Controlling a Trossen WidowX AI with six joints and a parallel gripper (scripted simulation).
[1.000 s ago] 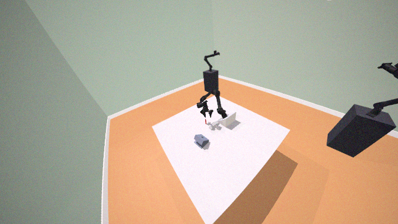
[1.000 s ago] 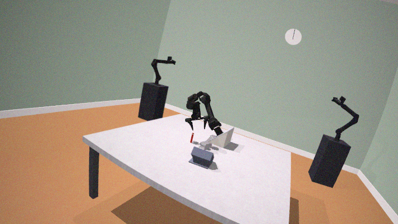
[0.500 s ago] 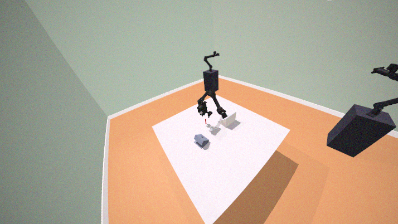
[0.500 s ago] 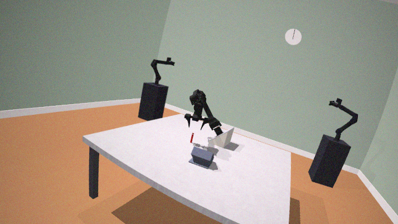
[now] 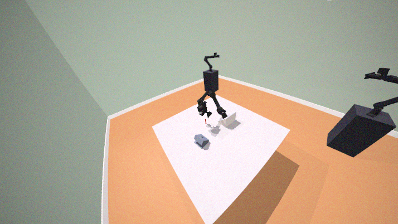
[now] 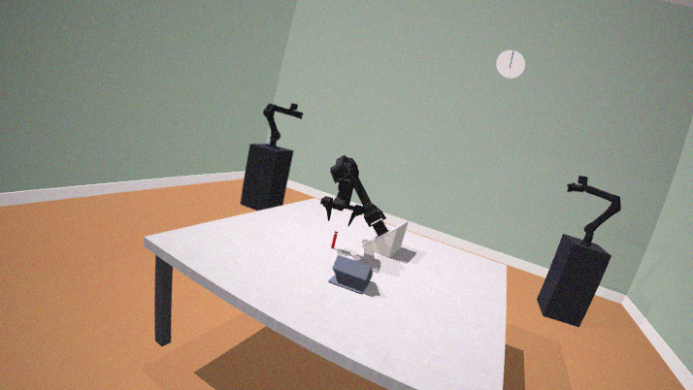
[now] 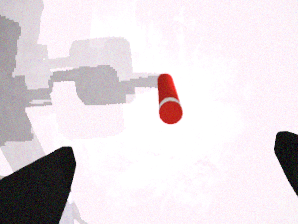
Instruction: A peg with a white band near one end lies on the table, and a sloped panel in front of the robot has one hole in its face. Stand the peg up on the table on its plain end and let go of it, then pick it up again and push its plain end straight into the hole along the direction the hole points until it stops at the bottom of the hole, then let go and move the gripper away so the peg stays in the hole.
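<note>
The red peg (image 5: 205, 121) (image 6: 334, 241) (image 7: 165, 87) stands upright on the white table (image 5: 223, 167) (image 6: 427, 320), with its white-banded end up. My gripper (image 5: 205, 115) (image 6: 340, 222) (image 7: 174, 148) is open and empty, pointing down above the peg. In the wrist view the peg shows between the two fingers in width, but beyond their tips, and its round top end faces the camera. The blue-grey block with the sloped panel (image 5: 198, 137) (image 6: 353, 268) stands apart from the peg. Its hole is a small dark spot in the top view and cannot be made out in the exterior view.
A pale upright board (image 5: 230, 120) (image 6: 398, 241) stands on the table beside my arm's base. Two other arms on dark pedestals (image 5: 210, 81) (image 6: 266, 177) (image 6: 573, 281) stand off the table. Shadows of my arm fall beside the peg.
</note>
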